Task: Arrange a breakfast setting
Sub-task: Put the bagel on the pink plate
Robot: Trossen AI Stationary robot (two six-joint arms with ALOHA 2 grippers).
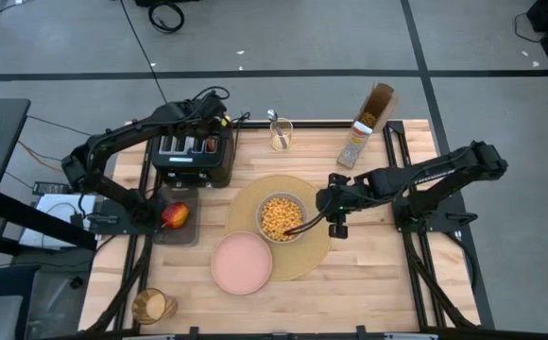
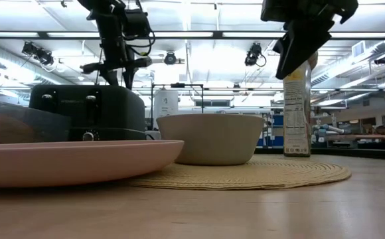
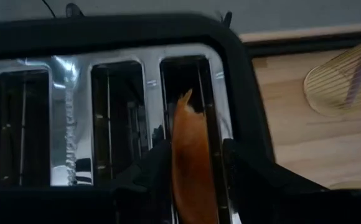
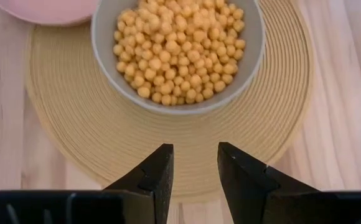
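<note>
**A:** So where's everything sitting? The round tan placemat (image 1: 304, 260) is mid-table with the white bowl (image 1: 282, 217) on it, full of yellow cereal balls (image 4: 179, 50). The pink plate (image 1: 242, 263) overlaps the mat's front-left edge. Red apple (image 1: 175, 216) is in a small dark tray (image 1: 177, 231) on the left, amber glass (image 1: 152, 305) down at the front-left corner. There's plenty of bare wood front-right.

**B:** Grippers? The right gripper (image 4: 194, 163) hovers over the mat's edge just beside the bowl, fingers a narrow gap apart, nothing in them. The left gripper (image 3: 193, 158) is over the black four-slot toaster (image 1: 194, 156), open around a slice of toast (image 3: 193, 155) at one of the slots.

**A:** The left wrist view shows that toast best. The overhead also shows a clear glass (image 1: 281, 134) with cutlery in it, at the back edge, and an open cereal box (image 1: 367, 127) back-right.

**B:** Any writing? The box label shows in the low view, but I can't read it.
</note>
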